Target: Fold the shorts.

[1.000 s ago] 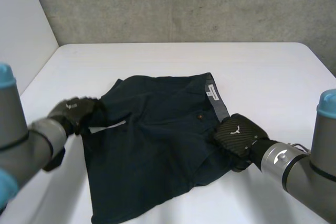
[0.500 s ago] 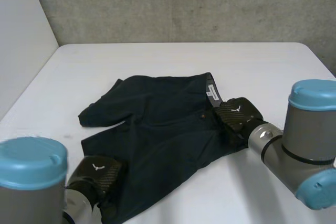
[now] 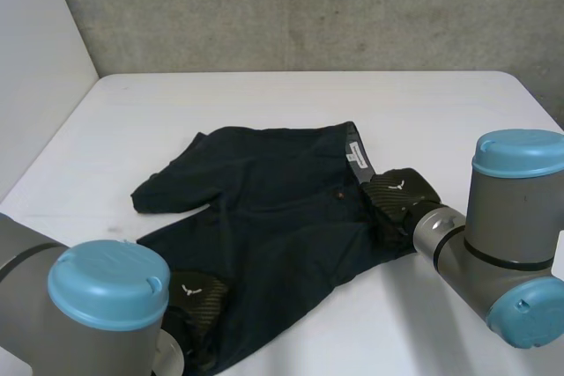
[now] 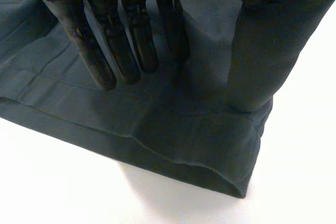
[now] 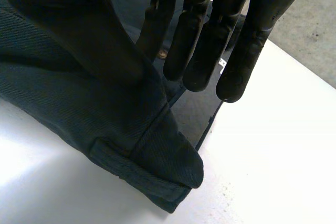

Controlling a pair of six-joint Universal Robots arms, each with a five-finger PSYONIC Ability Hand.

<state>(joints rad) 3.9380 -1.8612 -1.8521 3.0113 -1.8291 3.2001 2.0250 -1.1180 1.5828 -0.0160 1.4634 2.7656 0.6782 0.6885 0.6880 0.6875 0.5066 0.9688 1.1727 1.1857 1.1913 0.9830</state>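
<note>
Shorts of dark navy cloth (image 3: pixel 264 217) lie flat in the middle of the white table (image 3: pixel 264 99), waistband (image 3: pixel 363 169) toward the robot's right, with the black left hand (image 3: pixel 196 298) resting straight-fingered on their near leg hem (image 4: pixel 157 145) and the black right hand (image 3: pixel 397 198), fingers also straight, on their near waistband end.

Plain dark navy all over the shorts (image 3: pixel 273 217), no print, just a fine twill grain. Grey band inside the waist (image 3: pixel 368 178), with a small white label (image 3: pixel 355 154) on it. One brownish button (image 3: pixel 336 193). The table (image 3: pixel 441 121) is white; behind it the wall (image 3: pixel 308 6) is mottled grey concrete. My right hand (image 3: pixel 398 198) and my left hand (image 3: pixel 196 298) are black with a woven carbon pattern, each with a small white mark. My arms are grey, capped in light blue (image 3: pixel 518 154).
</note>
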